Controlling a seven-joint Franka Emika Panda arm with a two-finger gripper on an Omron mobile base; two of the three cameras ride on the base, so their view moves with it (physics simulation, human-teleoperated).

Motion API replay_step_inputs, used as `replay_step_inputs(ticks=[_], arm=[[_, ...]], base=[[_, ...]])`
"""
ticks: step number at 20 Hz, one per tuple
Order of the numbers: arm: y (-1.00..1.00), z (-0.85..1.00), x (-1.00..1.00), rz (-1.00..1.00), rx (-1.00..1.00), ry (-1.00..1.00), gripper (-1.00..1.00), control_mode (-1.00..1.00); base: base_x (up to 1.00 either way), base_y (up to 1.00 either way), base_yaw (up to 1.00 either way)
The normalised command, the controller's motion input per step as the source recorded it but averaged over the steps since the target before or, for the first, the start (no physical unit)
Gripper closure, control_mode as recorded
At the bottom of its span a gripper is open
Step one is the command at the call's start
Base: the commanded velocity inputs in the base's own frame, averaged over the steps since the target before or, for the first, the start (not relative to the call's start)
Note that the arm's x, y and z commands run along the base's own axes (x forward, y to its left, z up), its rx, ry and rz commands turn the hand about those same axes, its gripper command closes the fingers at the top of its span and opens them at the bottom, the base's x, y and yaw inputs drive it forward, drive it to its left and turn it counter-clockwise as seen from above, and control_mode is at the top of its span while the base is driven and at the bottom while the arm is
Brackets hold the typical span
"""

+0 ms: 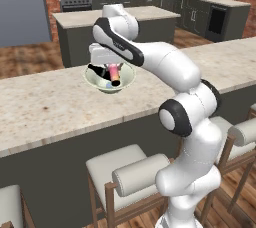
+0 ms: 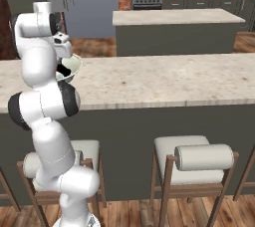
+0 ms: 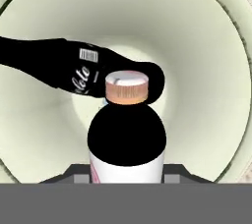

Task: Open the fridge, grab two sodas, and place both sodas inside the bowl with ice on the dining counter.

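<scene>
Our hand (image 3: 126,176) is clamped on the pink bottle (image 3: 126,142) over the bowl (image 1: 109,78). The dark bottle (image 3: 59,68) lies inside it, on the counter (image 1: 45,104).

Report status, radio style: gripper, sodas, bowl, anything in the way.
Gripper shut on pink bottle, inside bowl. Dark bottle lying in bowl already. Bowl on dining counter. Nothing in the way.

Inside the bowl (image 3: 206,70), the dark bottle (image 3: 54,66) lying on its side carries a white barcode patch and white script lettering, too blurred to read.
</scene>
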Motion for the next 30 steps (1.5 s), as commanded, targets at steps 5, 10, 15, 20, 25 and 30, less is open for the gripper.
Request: replay_step_inputs(ticks=[5,10,15,20,25,30], arm=[[0.05,-0.04,0.40,-0.05,0.00,0.06,-1.00,-1.00],[0.02,-0.06,-0.08,-0.01,0.00,-0.02,-1.00,-1.00],[0.00,0.00,-0.36,-0.01,0.00,-0.11,-1.00,-1.00],[0.00,0.17,-0.66,-0.02,0.00,-0.18,-1.00,-1.00],[-0.10,0.14,-0.96,-0.02,0.02,-0.20,-1.00,-1.00],[-0.21,0.15,-0.96,-0.01,0.07,-0.19,-1.00,-1.00]], base=[[0.00,0.00,0.00],[0.00,0.00,0.00],[0.00,0.00,0.00],[0.00,0.00,0.00],[0.00,0.00,0.00],[0.00,0.00,0.00]])
